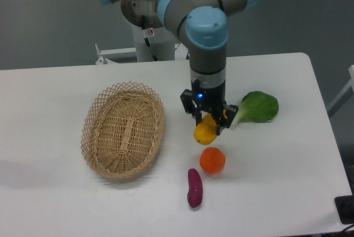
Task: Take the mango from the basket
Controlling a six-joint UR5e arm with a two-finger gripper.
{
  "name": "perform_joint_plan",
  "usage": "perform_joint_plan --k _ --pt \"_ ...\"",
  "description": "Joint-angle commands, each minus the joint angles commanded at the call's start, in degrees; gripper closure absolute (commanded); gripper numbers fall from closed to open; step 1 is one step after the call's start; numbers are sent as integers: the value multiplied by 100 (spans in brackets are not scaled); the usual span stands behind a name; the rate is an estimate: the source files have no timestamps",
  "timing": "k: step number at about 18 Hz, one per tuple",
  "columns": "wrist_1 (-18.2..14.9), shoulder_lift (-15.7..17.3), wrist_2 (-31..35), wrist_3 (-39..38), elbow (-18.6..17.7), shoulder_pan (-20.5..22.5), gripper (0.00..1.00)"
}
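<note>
My gripper point(208, 123) is shut on the yellow-orange mango point(204, 132) and holds it above the table, well to the right of the basket. The mango hangs from the black fingers, just above the round orange. The oval tan wicker basket point(123, 130) sits on the left of the white table with nothing in it.
A round orange point(212, 160) lies right below the held mango. A dark purple sweet potato point(194, 187) lies near the front edge. A green leafy vegetable point(253, 108) lies close to the right of the gripper. The arm's base stands behind the table.
</note>
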Motion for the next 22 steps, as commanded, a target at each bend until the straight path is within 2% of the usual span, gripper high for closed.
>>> perform_joint_plan --k 9,22 --pt "-9 -9 -27 536 18 430 45" --pt "-9 -52 -53 801 9 625 45"
